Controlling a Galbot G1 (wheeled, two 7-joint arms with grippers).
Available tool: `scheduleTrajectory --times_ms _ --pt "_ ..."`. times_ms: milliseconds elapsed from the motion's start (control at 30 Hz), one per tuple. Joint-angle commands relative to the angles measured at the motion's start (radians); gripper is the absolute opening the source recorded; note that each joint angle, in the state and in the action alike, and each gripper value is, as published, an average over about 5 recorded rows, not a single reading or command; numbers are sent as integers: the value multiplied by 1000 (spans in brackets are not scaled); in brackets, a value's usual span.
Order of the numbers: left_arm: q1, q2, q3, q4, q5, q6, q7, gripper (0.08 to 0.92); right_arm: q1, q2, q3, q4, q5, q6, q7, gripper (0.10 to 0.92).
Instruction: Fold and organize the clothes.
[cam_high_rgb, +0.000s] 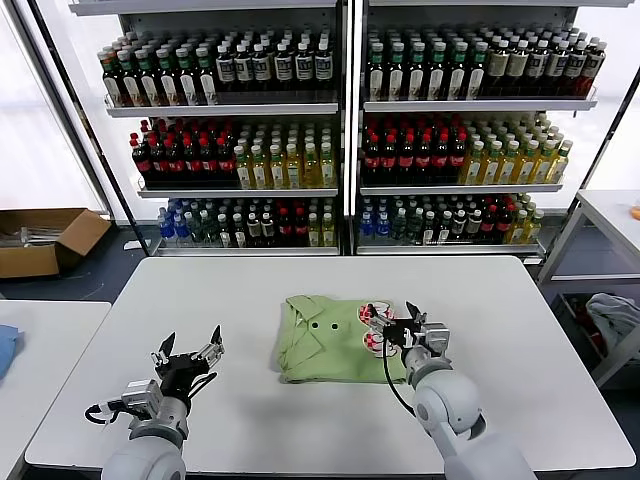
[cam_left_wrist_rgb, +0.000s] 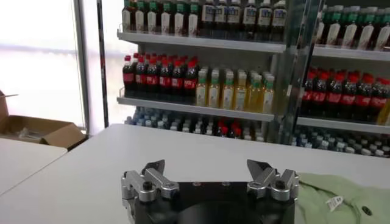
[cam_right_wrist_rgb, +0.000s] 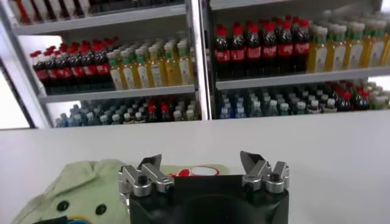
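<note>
A light green polo shirt (cam_high_rgb: 325, 338) lies folded into a compact block at the middle of the white table (cam_high_rgb: 250, 290), collar and buttons up, its red-and-white graphic (cam_high_rgb: 371, 318) showing at the right edge. My right gripper (cam_high_rgb: 393, 318) hovers over that right edge, open, with nothing between its fingers. In the right wrist view the shirt (cam_right_wrist_rgb: 79, 189) and graphic (cam_right_wrist_rgb: 195, 171) lie just beyond the open right gripper (cam_right_wrist_rgb: 201, 163). My left gripper (cam_high_rgb: 189, 345) stands open above bare table, well left of the shirt. In the left wrist view the left gripper (cam_left_wrist_rgb: 206, 167) holds nothing, and a shirt corner (cam_left_wrist_rgb: 341, 198) shows.
Shelves of bottled drinks (cam_high_rgb: 340, 130) stand behind the table. A second white table (cam_high_rgb: 40, 340) with a blue cloth (cam_high_rgb: 5, 350) is at the left. A cardboard box (cam_high_rgb: 45, 240) sits on the floor at the far left. A cart with grey-white fabric (cam_high_rgb: 615, 320) is at the right.
</note>
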Motion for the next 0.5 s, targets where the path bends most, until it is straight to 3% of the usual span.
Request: scheduleTrajectory --times_ms 33,500 --pt "13 0 -9 -5 0 0 2 823 106 173 -3 -213 126 56 57 819" --pt "7 -14 4 12 2 0 5 823 92 181 15 -255 147 63 51 823"
